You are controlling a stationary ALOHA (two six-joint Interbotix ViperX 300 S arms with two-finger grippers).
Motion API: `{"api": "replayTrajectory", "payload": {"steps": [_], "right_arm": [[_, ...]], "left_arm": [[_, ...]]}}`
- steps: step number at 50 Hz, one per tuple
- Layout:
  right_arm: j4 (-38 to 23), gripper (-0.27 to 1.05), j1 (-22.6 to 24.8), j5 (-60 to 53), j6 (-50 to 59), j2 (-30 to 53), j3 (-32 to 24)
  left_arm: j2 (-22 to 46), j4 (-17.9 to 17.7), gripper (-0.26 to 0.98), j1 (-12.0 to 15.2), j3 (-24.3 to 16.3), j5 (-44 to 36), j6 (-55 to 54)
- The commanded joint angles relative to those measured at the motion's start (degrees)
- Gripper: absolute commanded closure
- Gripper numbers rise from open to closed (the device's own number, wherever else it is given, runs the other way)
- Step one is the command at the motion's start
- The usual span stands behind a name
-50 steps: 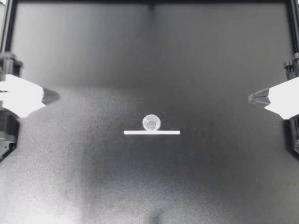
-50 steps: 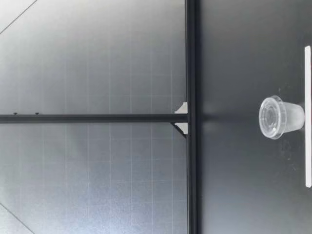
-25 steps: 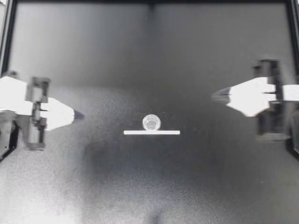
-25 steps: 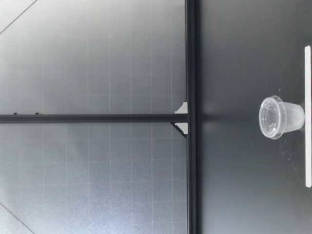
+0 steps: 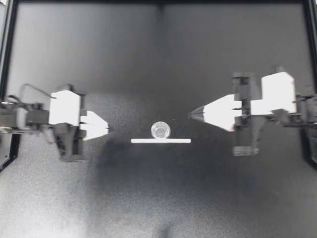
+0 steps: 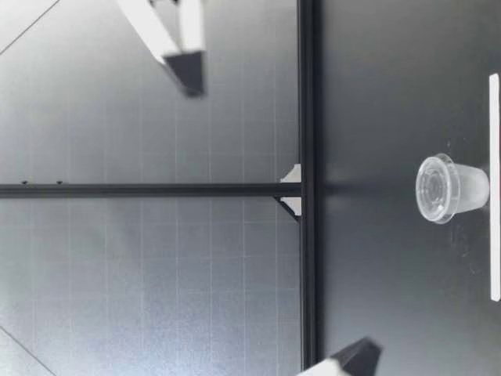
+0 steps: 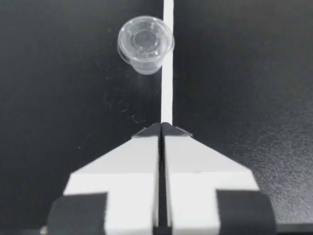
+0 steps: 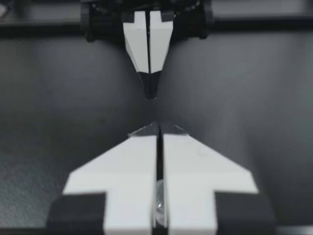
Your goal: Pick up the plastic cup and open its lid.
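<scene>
Cup [image 5: 161, 130] nearly hidden behind right gripper [image 5: 191, 115], wrist view

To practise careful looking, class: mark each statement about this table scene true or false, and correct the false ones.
1. The small clear plastic cup stands upright on the black table. True.
2. The cup has nothing covering it. False: its lid is on.
3. A thin white strip lies right beside the cup. True.
4. The left arm's jaws grip the cup. False: they are shut on nothing, short of the cup.
5. The right arm's jaws stand wide open. False: they are shut and hold nothing.
</scene>
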Motion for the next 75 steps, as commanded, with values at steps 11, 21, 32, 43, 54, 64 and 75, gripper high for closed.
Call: {"api": "replayTrajectory", "payload": {"steps": [11, 21, 32, 43, 54, 64, 75], "right_arm": [[0.0, 0.96, -0.4, 5.9, -0.1, 6.0, -6.4], [-0.1, 0.96, -0.4, 9.4, -0.1, 10.2, -9.1], [-0.1, 0.96, -0.4, 13.1, -0.4, 14.7, -12.0], [-0.1, 0.96, -0.4, 14.9, -0.4, 18.4, -14.0], [-0.1, 0.96, -0.6, 15.1, -0.5, 20.4, -15.1], [-0.1, 0.96, -0.9, 15.6, -0.5, 21.3, -15.1], [-0.1, 0.96, -1.3, 16.8, -0.5, 22.2, -15.1]], "left_arm": [[6.8, 0.0, 0.60, 0.5, -4.6, -0.6, 0.0], [11.0, 0.0, 0.13, 1.0, -6.9, -1.2, 0.1], [15.6, -0.1, 0.16, 1.5, -8.6, -8.0, 1.1], [18.7, -0.1, 0.16, 1.5, -9.9, -13.6, 1.3], [22.3, 0.0, 0.17, 1.5, -12.7, -13.6, 1.3], [23.6, 0.0, 0.17, 1.5, -13.8, -14.2, 1.2], [24.5, 0.0, 0.17, 1.5, -14.5, -14.9, 1.0]]}}
